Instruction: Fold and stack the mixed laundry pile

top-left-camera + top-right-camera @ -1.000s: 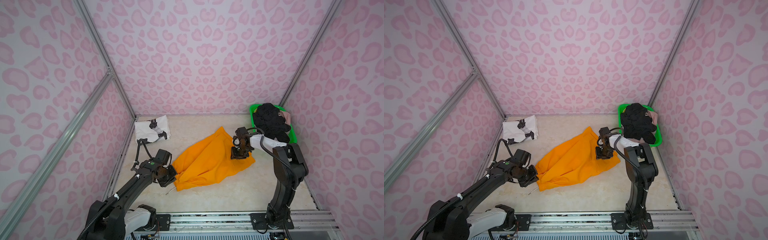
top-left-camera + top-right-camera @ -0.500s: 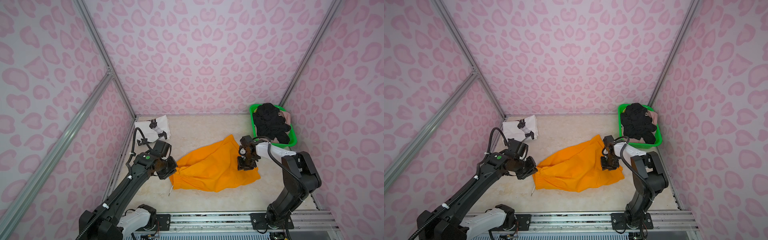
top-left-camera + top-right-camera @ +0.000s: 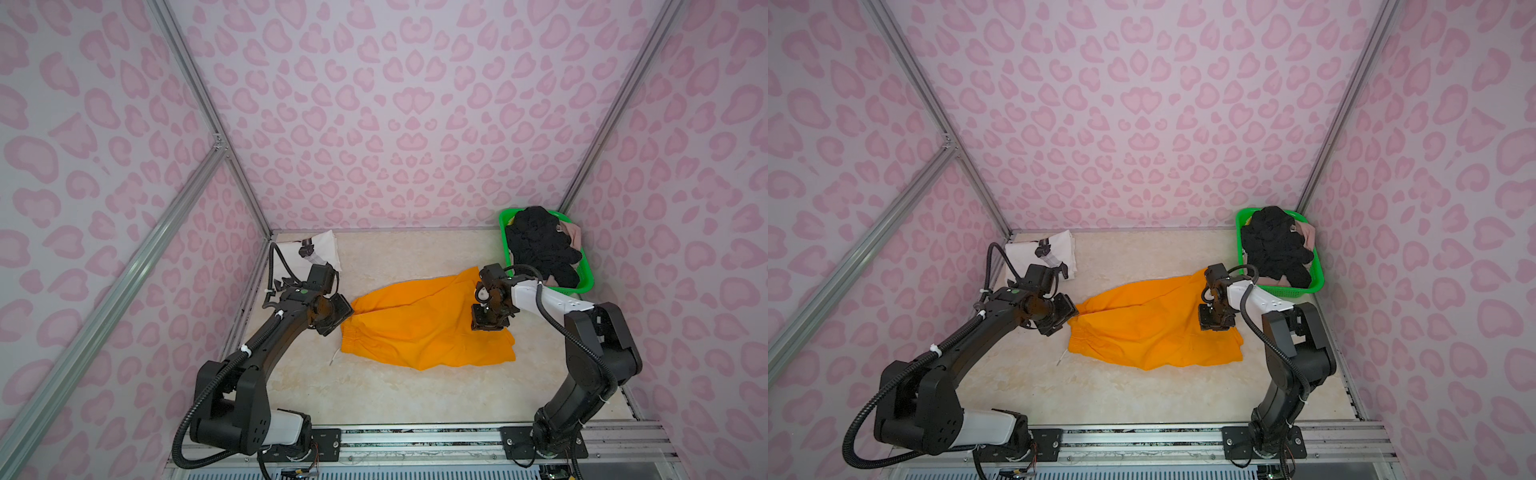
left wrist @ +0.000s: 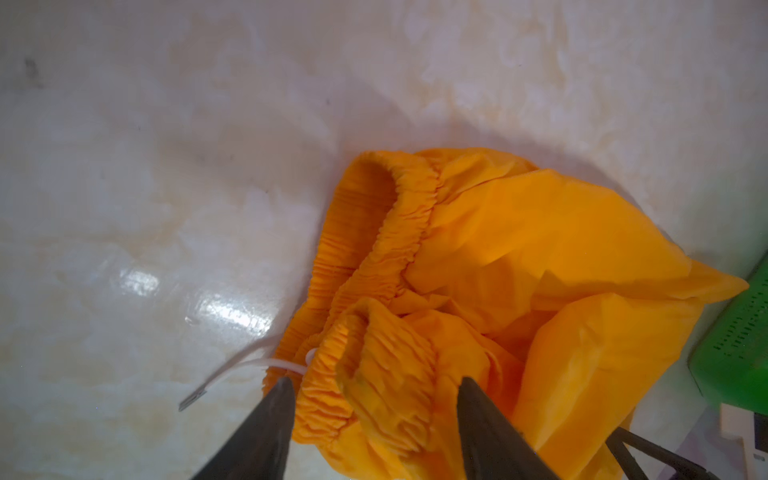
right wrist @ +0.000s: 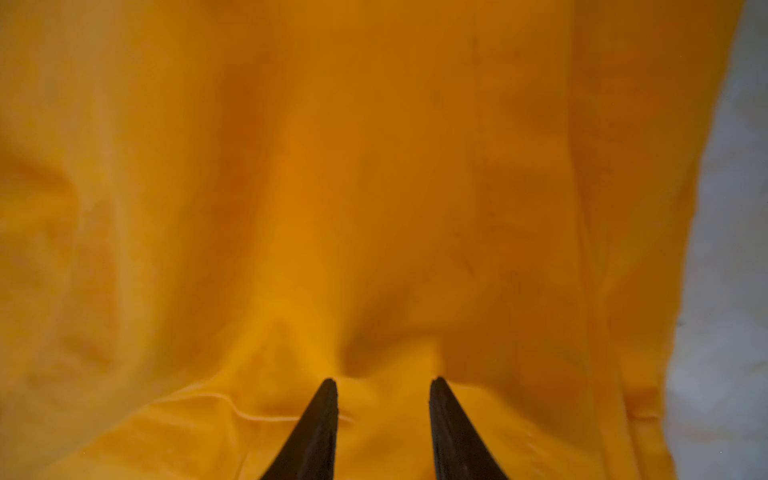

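Bright orange drawstring shorts [image 3: 424, 328] [image 3: 1150, 328] lie spread across the middle of the table. My left gripper [image 3: 345, 314] [image 3: 1070, 316] [image 4: 374, 380] is at their waistband end, open, with the gathered waistband [image 4: 374, 266] loose between its fingers. My right gripper [image 3: 486, 326] [image 3: 1213, 326] [image 5: 382, 380] points down on the leg end, part open. A folded white T-shirt with black print [image 3: 320, 249] [image 3: 1038, 253] lies in the far left corner. A black knit piece [image 3: 536, 245] [image 3: 1273, 245] and a beige-pink piece [image 3: 573, 232] [image 3: 1308, 232] are piled at the far right.
A green mesh basket [image 3: 505, 224] [image 3: 1239, 224] in the far right corner holds the black and beige-pink pieces. The white drawstring [image 4: 232, 374] trails onto the marble-look table [image 3: 374, 395]. Pink patterned walls close in on three sides.
The shorts were laid flatter. My left gripper swung farther back with the waistband and then opened, letting it go. The right gripper came nearer with the leg end.
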